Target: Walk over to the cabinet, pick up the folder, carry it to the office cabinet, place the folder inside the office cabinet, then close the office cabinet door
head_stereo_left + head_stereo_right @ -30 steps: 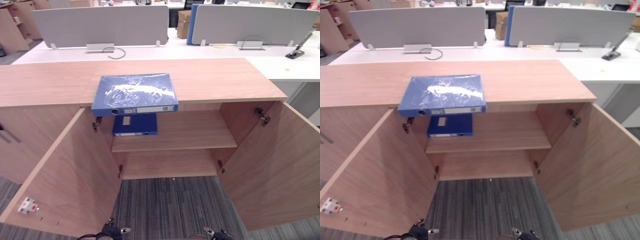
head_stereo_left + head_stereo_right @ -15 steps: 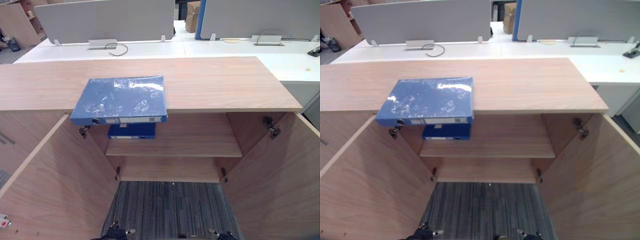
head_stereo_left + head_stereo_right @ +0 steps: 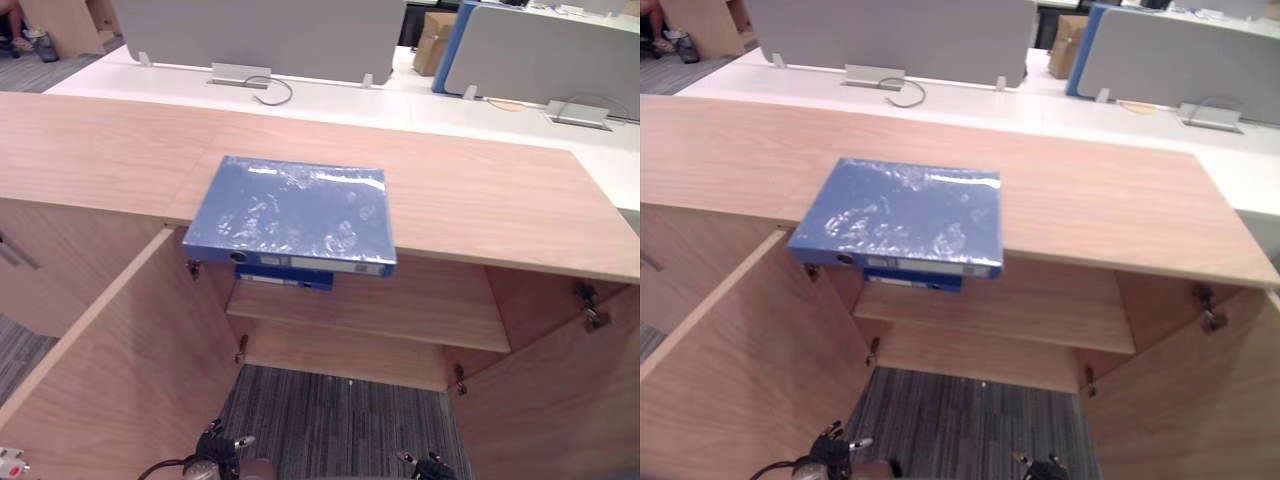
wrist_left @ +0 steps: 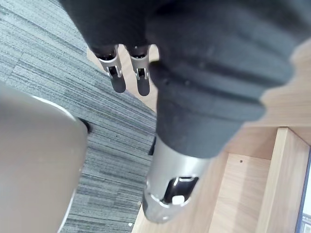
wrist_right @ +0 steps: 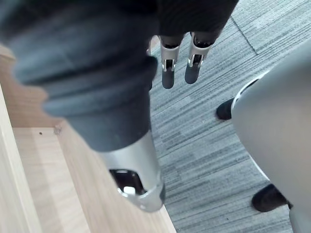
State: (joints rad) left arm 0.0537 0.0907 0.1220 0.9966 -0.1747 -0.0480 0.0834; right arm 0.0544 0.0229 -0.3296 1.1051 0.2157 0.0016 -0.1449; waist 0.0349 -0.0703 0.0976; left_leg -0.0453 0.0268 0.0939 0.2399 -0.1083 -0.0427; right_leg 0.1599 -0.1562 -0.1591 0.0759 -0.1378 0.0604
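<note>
A long light-wood office cabinet with a flat top (image 3: 480,190) spans the scene, and both of its doors stand swung open: the left wooden door (image 3: 120,360) and the right wooden door (image 3: 560,400) angle out over the grey striped carpet (image 3: 330,410). Behind the cabinet runs a white desk (image 3: 330,100) carrying grey fabric divider panels (image 3: 260,30), with a brown cardboard box (image 3: 432,40) beyond them. Inside the cabinet a single wooden shelf (image 3: 400,310) crosses the opening. The large blue lever-arch folder (image 3: 290,210), wrapped in shiny clear film, lies flat on the cabinet top near the left door, its spine jutting just over the front edge. That spine bears a round finger hole and a pale label strip (image 3: 330,265), but the print is too small to read. A second blue folder (image 3: 290,280) lies on the shelf directly beneath it, mostly hidden. The left hand (image 4: 116,73) hangs low over the carpet beside the left door, fingers straight and apart, holding nothing; the right hand (image 5: 167,68) hangs likewise, fingers loose and empty.
</note>
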